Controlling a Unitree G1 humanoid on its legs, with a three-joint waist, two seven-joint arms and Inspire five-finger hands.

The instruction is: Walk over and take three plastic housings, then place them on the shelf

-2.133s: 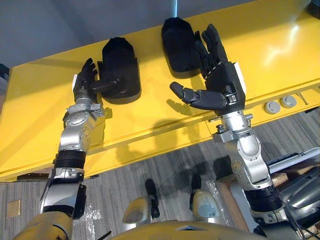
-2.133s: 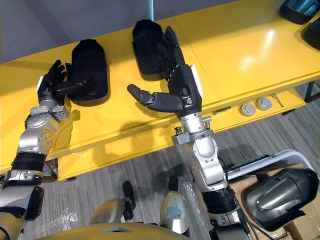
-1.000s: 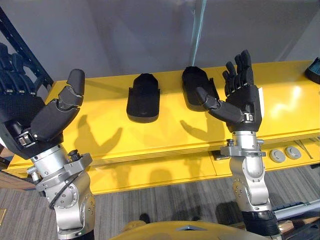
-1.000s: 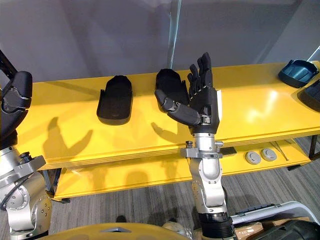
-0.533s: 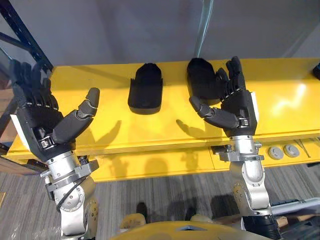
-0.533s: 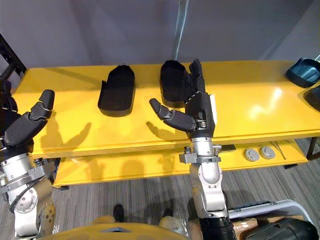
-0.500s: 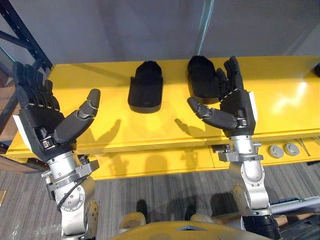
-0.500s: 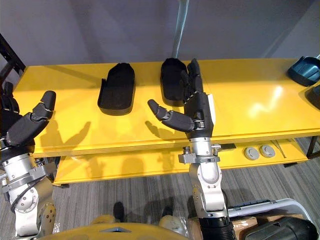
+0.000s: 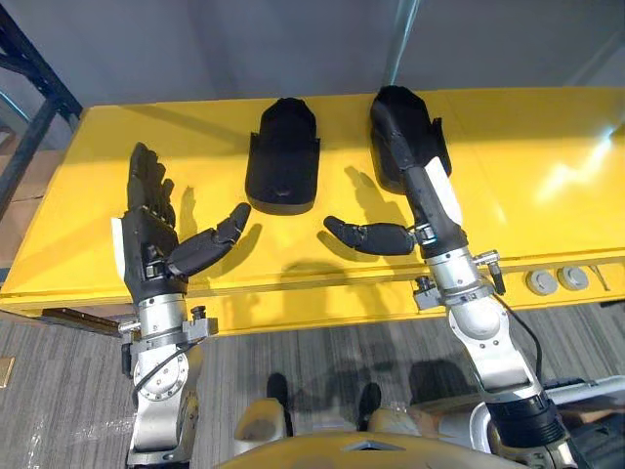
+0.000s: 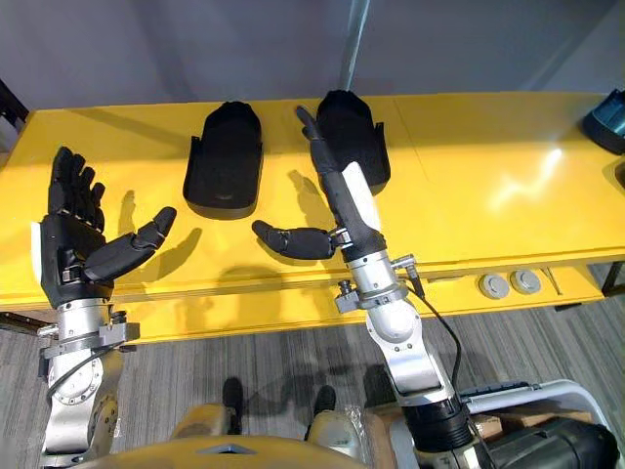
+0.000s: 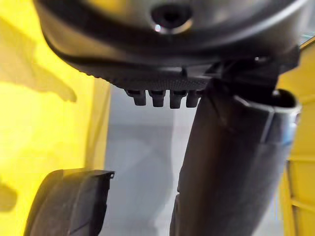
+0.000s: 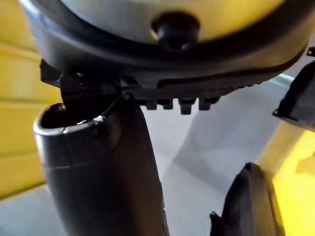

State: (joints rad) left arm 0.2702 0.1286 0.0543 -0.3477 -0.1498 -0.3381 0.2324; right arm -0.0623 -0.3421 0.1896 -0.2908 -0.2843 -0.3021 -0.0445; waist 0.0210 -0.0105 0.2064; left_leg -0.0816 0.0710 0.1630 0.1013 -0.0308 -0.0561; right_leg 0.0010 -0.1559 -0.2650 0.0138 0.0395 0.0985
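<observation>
Two black plastic housings lie side by side on the yellow table (image 9: pixel 547 147). The left housing (image 9: pixel 283 156) is untouched, and its edge also appears in the left wrist view (image 11: pixel 69 201). My right hand (image 10: pixel 349 207) is open, with straight fingers reaching along the left side of the right housing (image 10: pixel 357 137) and the thumb (image 9: pixel 366 235) spread to the left. I cannot tell whether the fingers touch it. My left hand (image 9: pixel 146 239) is open above the table's front left, a short way from the left housing, and holds nothing.
A lower yellow shelf carries two round silver parts (image 9: pixel 553 280) at the right. A dark rack upright (image 9: pixel 34 73) stands at the far left and a thin pole (image 9: pixel 400 39) behind the table. A teal tray (image 10: pixel 613 107) sits at the right edge.
The camera has levelled over the table. My right hand turned to lie along the right housing. My left hand rose and moved away from the left housing.
</observation>
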